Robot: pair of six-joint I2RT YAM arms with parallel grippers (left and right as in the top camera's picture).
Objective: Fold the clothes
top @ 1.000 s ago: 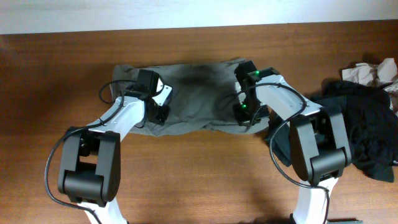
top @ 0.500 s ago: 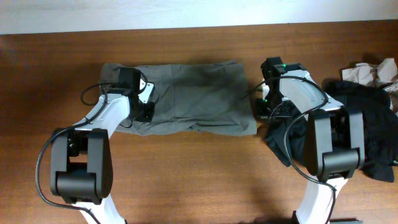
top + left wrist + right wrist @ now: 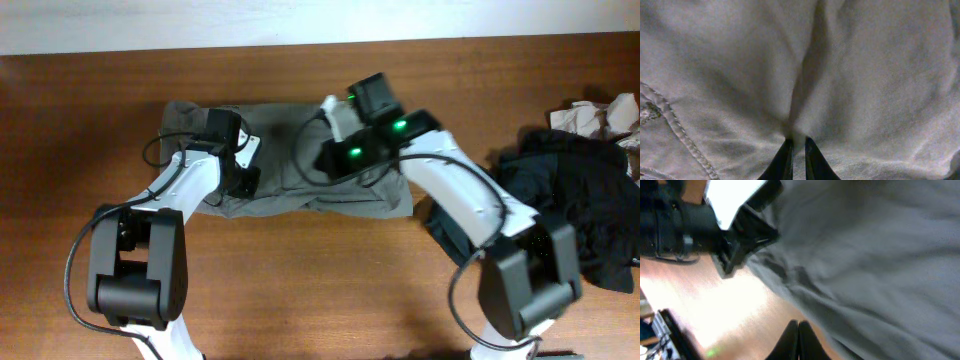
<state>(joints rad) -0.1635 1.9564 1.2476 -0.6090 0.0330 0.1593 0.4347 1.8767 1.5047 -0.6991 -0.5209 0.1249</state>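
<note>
The shorts [image 3: 285, 150] lie spread flat toward the far middle of the table [image 3: 300, 280]. The left gripper [image 3: 796, 146] rests slightly open on their cloth. The right gripper [image 3: 798, 330], pressed together and empty, hangs above the table's middle. Black clothes [image 3: 580, 200] are heaped at the table's right end.

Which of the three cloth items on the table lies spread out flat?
The grey-olive shorts, mid-table. The black garments and the pale cloth at the right are crumpled heaps.
</note>
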